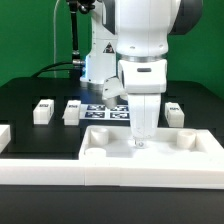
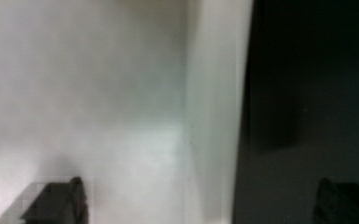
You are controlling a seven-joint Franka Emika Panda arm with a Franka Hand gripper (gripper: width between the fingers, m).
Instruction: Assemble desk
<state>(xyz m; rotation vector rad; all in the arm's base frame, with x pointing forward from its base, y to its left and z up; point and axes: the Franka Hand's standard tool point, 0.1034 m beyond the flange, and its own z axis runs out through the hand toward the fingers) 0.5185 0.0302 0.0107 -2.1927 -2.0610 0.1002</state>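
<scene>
One end effector (image 1: 140, 141), fingers spread wide and released, hangs directly over the desk top (image 1: 165, 150), gripping nothing.

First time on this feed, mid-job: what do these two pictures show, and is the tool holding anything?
The white machine is a robot arm; its two-finger tool reaches down into the desk top, the wide white tray-like piece in front. That picture comes from a camera off the arm. The blurry one comes from a camera on the wrist: the dark tips are the tool's fingers, wide apart, nothing gripped between them. Nothing looks held. Behind the desk top, on the black table, sit three white legs and the tagged marker board.
</scene>
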